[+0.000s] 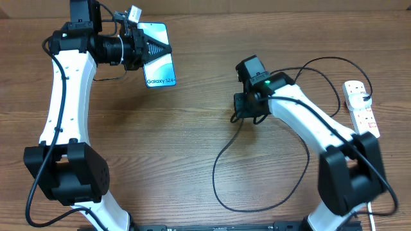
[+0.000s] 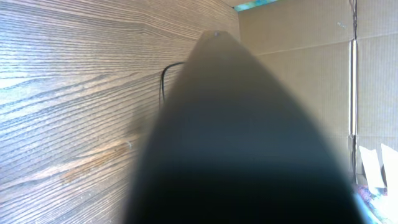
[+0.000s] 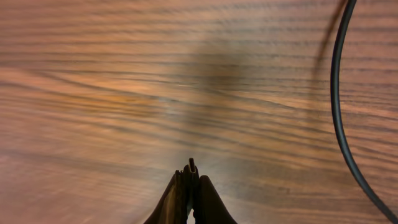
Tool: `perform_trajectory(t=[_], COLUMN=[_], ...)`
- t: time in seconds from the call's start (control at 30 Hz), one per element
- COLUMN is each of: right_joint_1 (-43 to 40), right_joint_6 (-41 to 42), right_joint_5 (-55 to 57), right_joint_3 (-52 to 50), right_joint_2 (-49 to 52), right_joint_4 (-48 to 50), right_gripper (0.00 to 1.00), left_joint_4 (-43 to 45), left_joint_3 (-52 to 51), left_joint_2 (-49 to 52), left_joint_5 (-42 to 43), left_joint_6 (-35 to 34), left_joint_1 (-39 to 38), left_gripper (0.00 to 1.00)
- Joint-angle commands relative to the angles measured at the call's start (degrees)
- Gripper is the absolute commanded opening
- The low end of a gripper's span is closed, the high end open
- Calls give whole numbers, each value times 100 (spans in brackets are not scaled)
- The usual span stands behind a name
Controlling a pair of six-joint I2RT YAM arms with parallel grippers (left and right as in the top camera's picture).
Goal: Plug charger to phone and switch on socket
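Leftward, farther travel is judged to be needed from the right claw (image 3: 193,177), whose jaws are seen pressed together, apparently on nothing, with the long thin black charger cable (image 3: 333,93) apart from them. The slim blue-white "Galaxy S24" phone (image 1: 160,69) lies at the far left, its long axis running roughly near-to-far, with the left claw (image 1: 168,49) held shut above its far half; contact cannot be told. Bare wooden surface (image 1: 192,128) is left open between them, and the white elongated power strip (image 1: 359,106) is set at the right edge.
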Motion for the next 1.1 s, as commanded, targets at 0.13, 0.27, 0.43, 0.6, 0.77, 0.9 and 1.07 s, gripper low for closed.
perform_trajectory(t=[0.13,0.27,0.43,0.6,0.77,0.9,1.07], right_joint_1=[-11,-11,-11,-11,-11,-11,-11], right_joint_6=[-28,-31,-28,-28,-26,234,553], right_joint_5=[402,402,400,400,398,348,157], right_joint_3=[70,70,66,59,59,59,59], right_joint_2=[647,800,951,960,960,960,960], right_joint_4=[170,271,245,286,280,260,131], right_gripper=[4,4,4,14,28,28,23], left_joint_4=[0,0,-4,-44,-94,-131,-138], left_joint_3=[66,66,66,66,66,66,66], left_joint_2=[4,4,4,4,4,4,4], left_joint_5=[63,63,63,63,63,63,66], left_joint_6=[205,219,219,219,219,219,219], left_joint_1=[-44,-44,-44,-44,-44,-44,-44], left_gripper=[4,4,4,4,4,4,4])
